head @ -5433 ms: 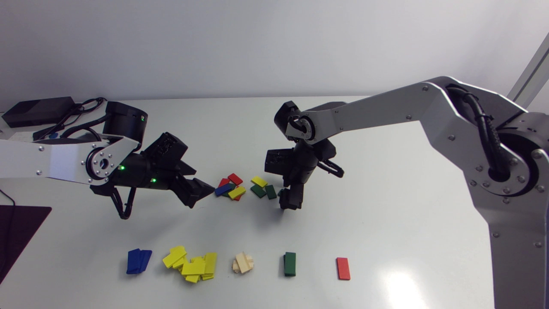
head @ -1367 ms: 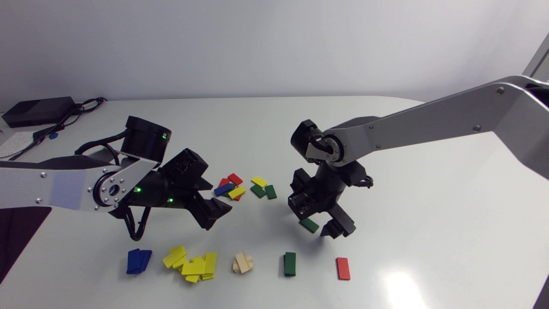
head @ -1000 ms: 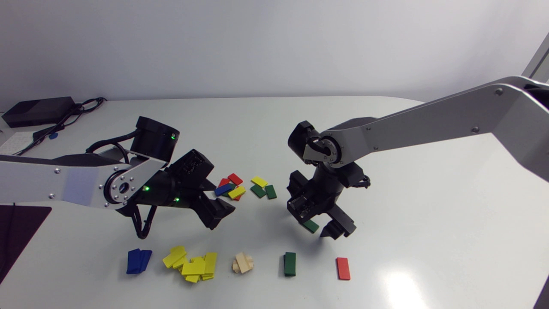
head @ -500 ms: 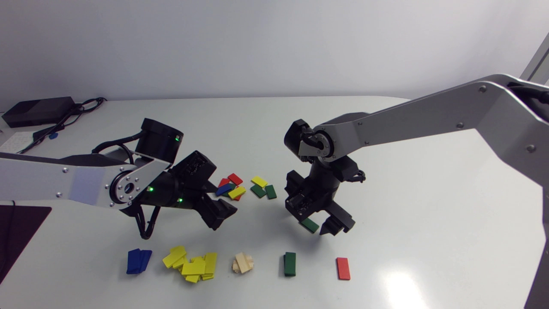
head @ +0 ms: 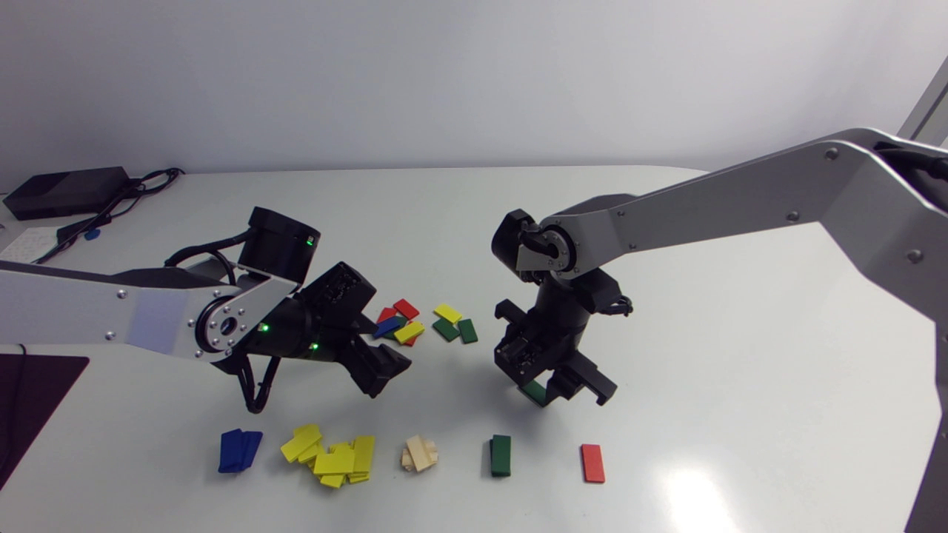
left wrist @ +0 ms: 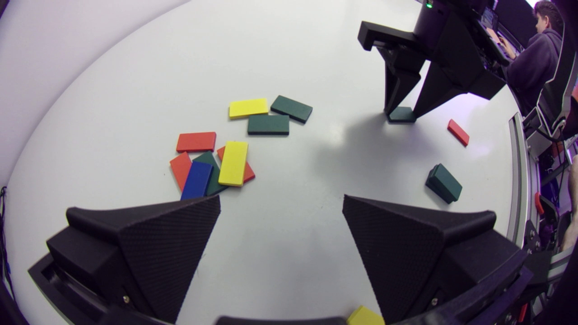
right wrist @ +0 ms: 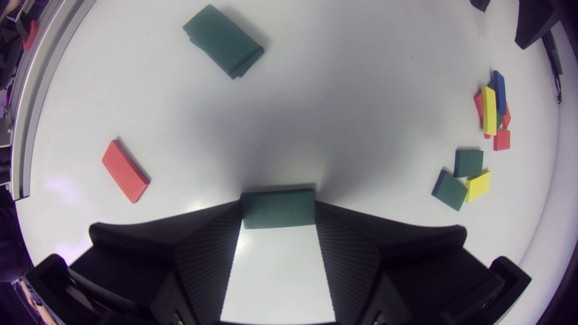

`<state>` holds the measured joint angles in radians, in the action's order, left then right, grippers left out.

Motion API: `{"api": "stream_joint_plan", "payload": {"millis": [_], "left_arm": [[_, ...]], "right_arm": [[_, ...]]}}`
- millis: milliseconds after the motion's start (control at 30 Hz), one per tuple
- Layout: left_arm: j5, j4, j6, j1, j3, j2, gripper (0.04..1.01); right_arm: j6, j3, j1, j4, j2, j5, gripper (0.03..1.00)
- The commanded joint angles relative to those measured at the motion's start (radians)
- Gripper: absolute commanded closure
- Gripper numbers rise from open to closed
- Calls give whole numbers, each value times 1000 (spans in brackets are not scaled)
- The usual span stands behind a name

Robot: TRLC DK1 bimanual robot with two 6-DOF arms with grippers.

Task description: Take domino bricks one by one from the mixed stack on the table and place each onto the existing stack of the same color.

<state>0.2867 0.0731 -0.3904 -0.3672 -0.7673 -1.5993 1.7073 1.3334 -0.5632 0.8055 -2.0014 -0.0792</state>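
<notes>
Working over a white table (head: pixel 711 318). Have the right arm (head: pixel 703 200) stretched in from the right edge to the table's middle, wrist turned down. Have the left arm (head: pixel 111 326) in from the left, low over the table, ending just left of the mixed stack (head: pixel 398 324).

Holding the left gripper (left wrist: pixel 280 203) above the surface, jaws wide apart, nothing between them. Clamping a green brick (right wrist: pixel 277 208) in the right gripper (head: pixel 552 389), both fingers pressed on it from two sides. Gripping that brick where it lies on the table, right of and nearer than the mixed stack, just beyond the green stack (head: pixel 501 454) and slightly to its right.

Looking along the near row, left to right: blue stack (head: pixel 238 450), sprawled yellow stack (head: pixel 333 455), pale wooden stack (head: pixel 420 453), green stack, single red brick (head: pixel 592 463).

In the mixed stack, see red, blue, yellow and green bricks overlapping. Just right of them, see one yellow and two green bricks lying flat, close together.

Since the earliest frame, have brought the right gripper away from the mixed stack's right end toward the near row, green brick now in its grip. Have pushed the left arm farther right and nearer. Over the last half second, have closed the right gripper's jaws on the brick, place hardly changed.
</notes>
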Motion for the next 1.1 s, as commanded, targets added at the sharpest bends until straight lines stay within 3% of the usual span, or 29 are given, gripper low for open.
{"api": "stream_joint_plan", "payload": {"millis": [0, 200, 333, 433, 567, 667, 800, 967, 1067], "left_arm": [[-1, -7, 28, -7, -27, -21, 80], [-3, -10, 28, -6, -26, -22, 80], [-1, -12, 25, -3, -24, -25, 80], [-1, -12, 25, 1, -21, -16, 80], [-3, -10, 28, -1, -10, 12, 80], [-11, -9, 45, 1, -6, 24, 80], [-32, -7, 50, -3, 5, 36, 82], [-50, -1, 62, -12, 19, 68, 82], [-67, 5, 68, -18, 22, 75, 82]], "right_arm": [[34, -7, 2, 9, -40, -14, 800], [6, -14, -4, -14, -25, -21, 800], [-40, 20, -17, 17, 30, -21, 800], [-129, 38, -52, 64, 78, -21, 800], [-267, -3, -119, 66, 141, -21, 800], [-425, -45, -193, 44, 182, -17, 800], [-589, -62, -253, 38, 199, -13, 800], [-765, -102, -293, -2, 199, -17, 800], [-841, -120, -294, -22, 197, -21, 800]]}}
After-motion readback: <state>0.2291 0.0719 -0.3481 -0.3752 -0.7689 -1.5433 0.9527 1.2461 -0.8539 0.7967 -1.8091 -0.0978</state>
